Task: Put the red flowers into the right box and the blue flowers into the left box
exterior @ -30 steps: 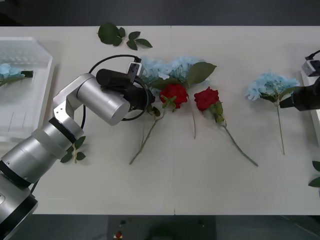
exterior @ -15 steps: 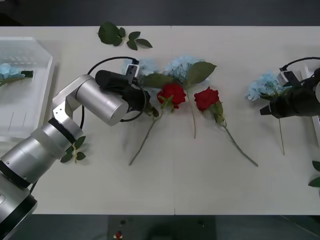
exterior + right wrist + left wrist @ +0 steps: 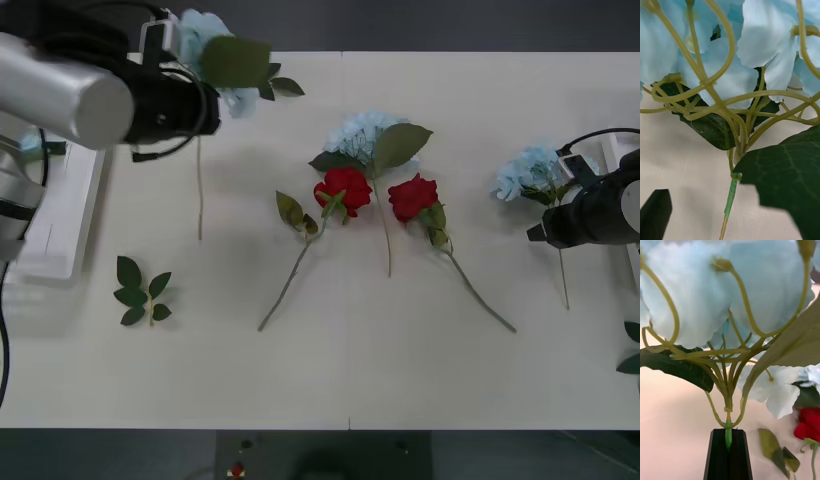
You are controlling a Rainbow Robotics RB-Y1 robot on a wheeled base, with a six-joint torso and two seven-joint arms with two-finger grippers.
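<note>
No readable text, label or number appears anywhere.

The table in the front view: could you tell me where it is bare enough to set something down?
The near strip of the table is bare, from below the leaf sprig across to the right. Another free patch lies between the red flowers and the rightmost blue flower. The middle is crowded with blooms and stems.

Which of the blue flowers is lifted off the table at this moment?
The blue flower held by the left gripper, its stem hanging above the table near the left box. The other blue flowers lie flat.
</note>
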